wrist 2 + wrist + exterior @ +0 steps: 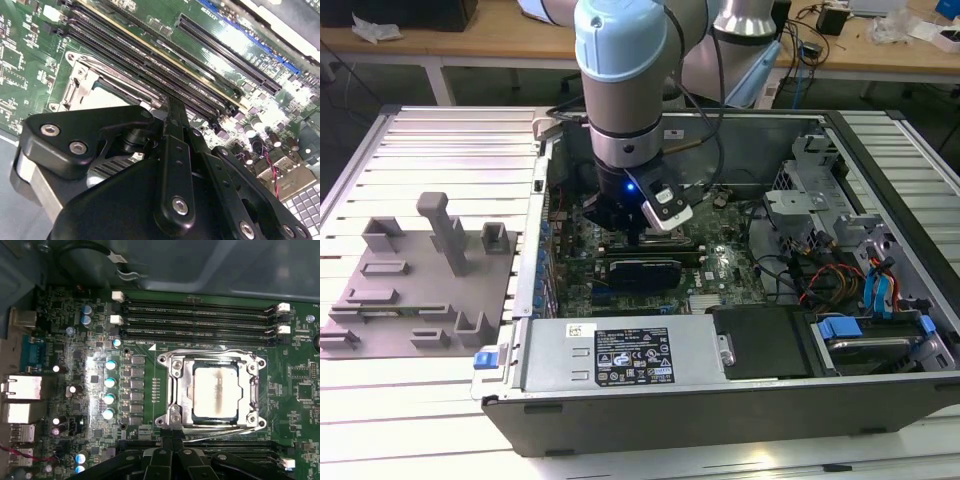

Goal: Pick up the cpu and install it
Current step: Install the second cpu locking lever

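The jaws (pixel 172 452), seemingly pressed together and empty, hover just beside the socket-seated cpu (pixel 217 391).

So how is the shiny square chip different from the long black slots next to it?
The cpu is a square with a pale silvery top; the memory slots are long, thin and black. There is one cpu, but several slots lie side by side. The cpu sits inside a metal socket frame, while the slots have white clips at their ends and all but one look empty. Both sit flat on the green motherboard.
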